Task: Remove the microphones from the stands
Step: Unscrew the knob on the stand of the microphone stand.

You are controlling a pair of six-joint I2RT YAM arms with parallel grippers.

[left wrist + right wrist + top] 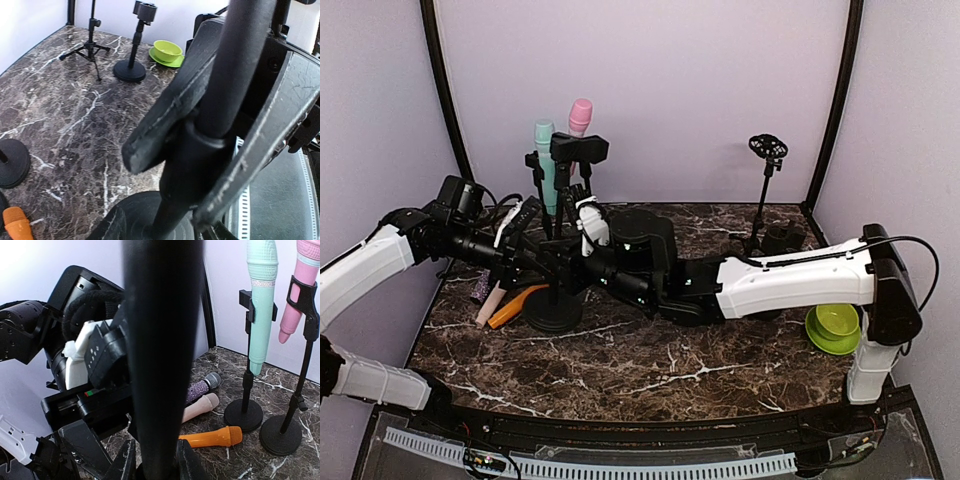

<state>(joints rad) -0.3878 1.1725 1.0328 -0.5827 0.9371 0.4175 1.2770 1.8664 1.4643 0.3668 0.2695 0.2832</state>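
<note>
nearest the arm bases, on the right side of the marble table point(650, 372), a green bowl point(836, 320) sits on a green plate point(817, 341) just beside the right arm's base. further in, both arms reach to the same black stand point(240, 65), whose round base point(552, 312) is held up above the table left of centre. the right gripper point(159, 467) grasps the stand's pole, with a finger pressed close on each side of it. the left gripper point(172, 185) straddles the pole lower down by a collar, one finger point(165, 120) against that collar. i cannot tell whether this grip is clenched or has slack. just left of the base three microphones lie flat on the table, side by side: an orange microphone point(212, 436), a beige microphone point(200, 407) and a purple glitter microphone point(202, 386). behind them, towards the back wall, a teal microphone point(261, 300) and a pink microphone point(300, 285) each stand upright in the clip of their own round-based stand, the two near each other and apart from both grippers. i cannot tell whether the held stand carries a microphone at its top. across the table in the left wrist view, a second round-based stand point(136, 45) stands near the bowl. at the far right, near the back corner, a tripod stand point(765, 190) rises with a round mesh head.
</note>
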